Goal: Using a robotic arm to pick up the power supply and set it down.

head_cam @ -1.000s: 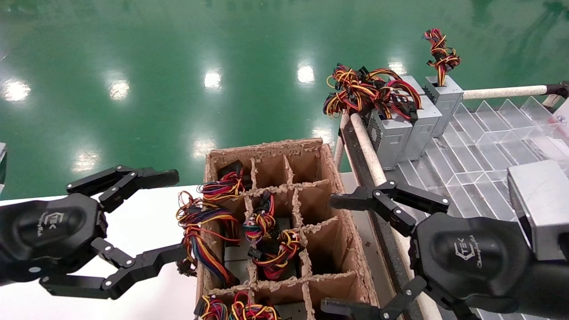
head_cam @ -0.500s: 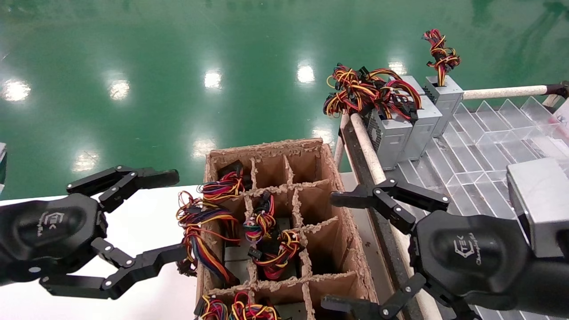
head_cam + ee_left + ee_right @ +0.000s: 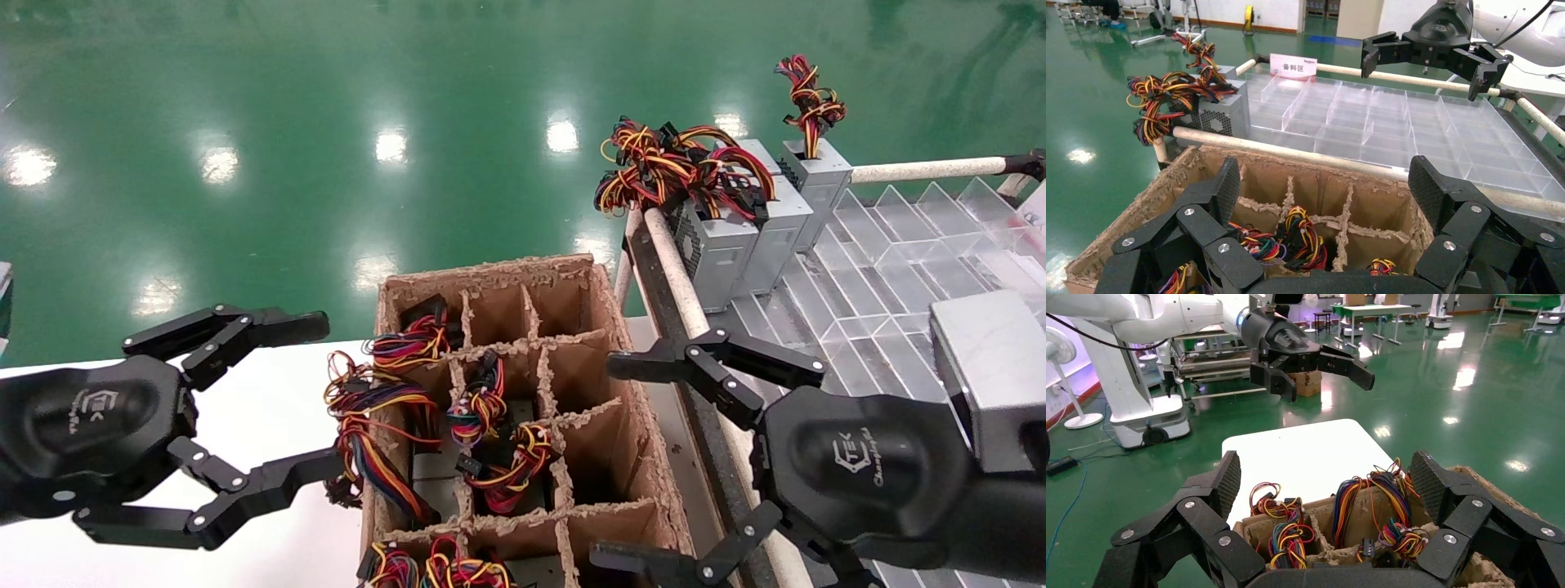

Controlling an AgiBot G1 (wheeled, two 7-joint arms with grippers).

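Divided cardboard carton (image 3: 621, 351), landmark: left end effector (image 3: 245, 408) and right end effector (image 3: 654, 457) flank it, both spread and empty, seemingly poised for a pick; power supply (image 3: 817, 184) stands beyond it in the clear tray (image 3: 899, 269), apparently already delivered.

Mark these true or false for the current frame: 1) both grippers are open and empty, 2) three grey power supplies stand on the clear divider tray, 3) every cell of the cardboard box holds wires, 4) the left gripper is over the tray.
1) True: the left gripper and the right gripper are both open, holding nothing.
2) True: three grey power supplies stand in a row at the clear divider tray corner.
3) False: the cardboard box has several empty cells on its tray side.
4) False: it hangs beside the box, over the white table.
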